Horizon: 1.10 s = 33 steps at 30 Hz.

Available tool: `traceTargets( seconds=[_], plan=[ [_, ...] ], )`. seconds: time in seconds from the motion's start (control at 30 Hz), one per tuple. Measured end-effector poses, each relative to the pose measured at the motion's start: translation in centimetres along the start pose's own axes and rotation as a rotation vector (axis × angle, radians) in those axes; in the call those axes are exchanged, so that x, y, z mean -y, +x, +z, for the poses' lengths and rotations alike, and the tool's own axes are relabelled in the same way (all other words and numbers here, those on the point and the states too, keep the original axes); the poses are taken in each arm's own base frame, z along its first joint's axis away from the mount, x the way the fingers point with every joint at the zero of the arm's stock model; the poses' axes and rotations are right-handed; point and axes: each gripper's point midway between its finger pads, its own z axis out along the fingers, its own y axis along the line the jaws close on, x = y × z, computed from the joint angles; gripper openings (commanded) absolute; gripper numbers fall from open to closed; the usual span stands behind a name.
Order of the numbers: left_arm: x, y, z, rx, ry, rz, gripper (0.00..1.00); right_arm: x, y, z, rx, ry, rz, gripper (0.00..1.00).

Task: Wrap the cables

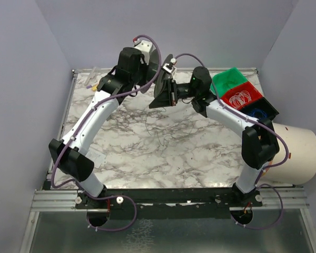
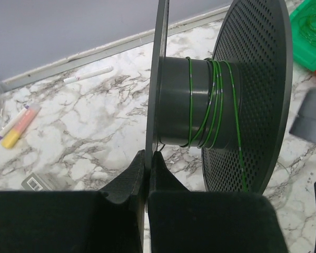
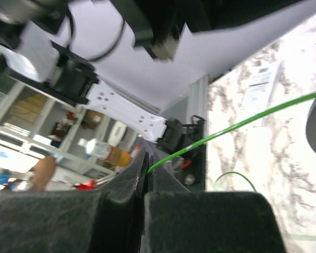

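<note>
A black spool (image 2: 174, 100) with two perforated flanges stands on edge above the marble table. A thin green cable (image 2: 213, 100) makes several turns round its hub. My left gripper (image 2: 149, 155) is shut on the thin edge of the spool's left flange. My right gripper (image 3: 146, 158) is shut on the end of the green cable (image 3: 237, 126), which runs taut up and to the right. In the top view both grippers meet at the spool (image 1: 162, 94) near the table's far middle. Hair-thin loose strands (image 1: 158, 132) lie on the marble.
At the back right stand a green bin (image 1: 229, 80), a red bin (image 1: 242, 95) with whitish coils and a dark bin (image 1: 260, 110) with blue coils. A white bucket (image 1: 300, 153) stands off the right edge. Markers (image 2: 18, 126) and a pen (image 2: 87, 75) lie far left.
</note>
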Motion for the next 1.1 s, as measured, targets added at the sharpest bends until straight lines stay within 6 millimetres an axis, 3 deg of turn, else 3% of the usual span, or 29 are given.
traceTargets(
  seconds=[0.13,0.37,0.5,0.6,0.73,0.9,1.0,1.1],
  plan=[
    [-1.8,0.5,0.9,-0.026,-0.004,-0.116,0.0,2.7,1.4,0.9,-0.015,0.078,-0.044,0.0],
    [-6.4,0.7,1.3,-0.034,0.04,-0.389,0.0,8.7,3.0,-0.1,0.033,0.302,-0.039,0.0],
    [-6.3,-0.8,1.2,0.013,0.136,-0.471,0.0,12.0,3.0,-1.9,0.079,0.456,-0.004,0.0],
    [-5.2,-2.2,0.8,0.056,0.227,-0.483,0.0,14.2,1.5,-4.8,0.151,0.573,0.019,0.0],
    [-3.0,-3.2,-1.1,0.081,0.36,-0.468,0.0,17.3,-1.8,-12.0,0.307,0.75,0.037,0.0],
    [-1.1,-3.8,-3.3,0.102,0.474,-0.397,0.0,18.1,-4.8,-19.9,0.463,0.833,0.065,0.0],
    [-0.8,-3.7,-4.0,0.114,0.507,-0.313,0.0,17.0,-6.6,-22.0,0.49,0.776,0.076,0.0],
    [-0.7,-2.7,-4.5,0.097,0.52,-0.227,0.0,15.0,-8.7,-21.7,0.461,0.667,0.056,0.0]
  ],
)
